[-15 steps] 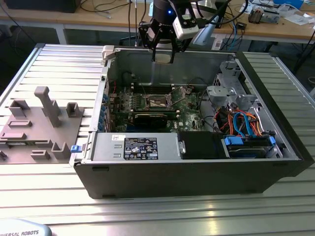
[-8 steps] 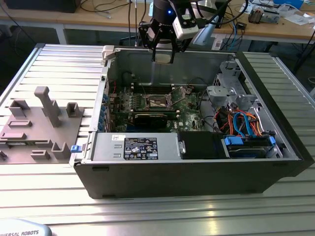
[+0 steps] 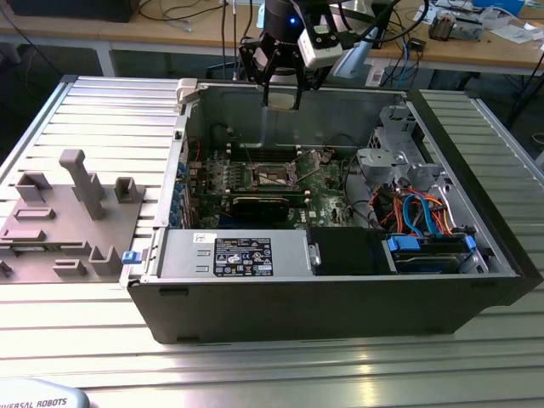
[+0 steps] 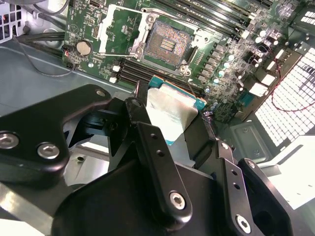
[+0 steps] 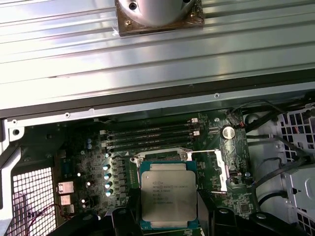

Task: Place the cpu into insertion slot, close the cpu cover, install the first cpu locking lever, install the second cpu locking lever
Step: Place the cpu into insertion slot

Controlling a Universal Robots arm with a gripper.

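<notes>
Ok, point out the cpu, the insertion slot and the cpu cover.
cpu (image 5: 167, 196), first wrist view, centre of metal top.
insertion slot (image 4: 167, 46), second wrist view, dark contact field.
cpu cover (image 5: 221, 172), first wrist view, wide silvery bar.

The exterior view looks down at a slant on the whole open computer case (image 3: 323, 297) from well back, with the gripper (image 3: 281, 104) hanging above the case's far wall. Both wrist views ride close behind the gripper, looking past its fingers (image 4: 152, 147) into the case. They share the chip (image 4: 170, 110) (image 5: 168, 194) it grips and the green motherboard (image 4: 221, 54) (image 5: 83, 162) below.
</notes>
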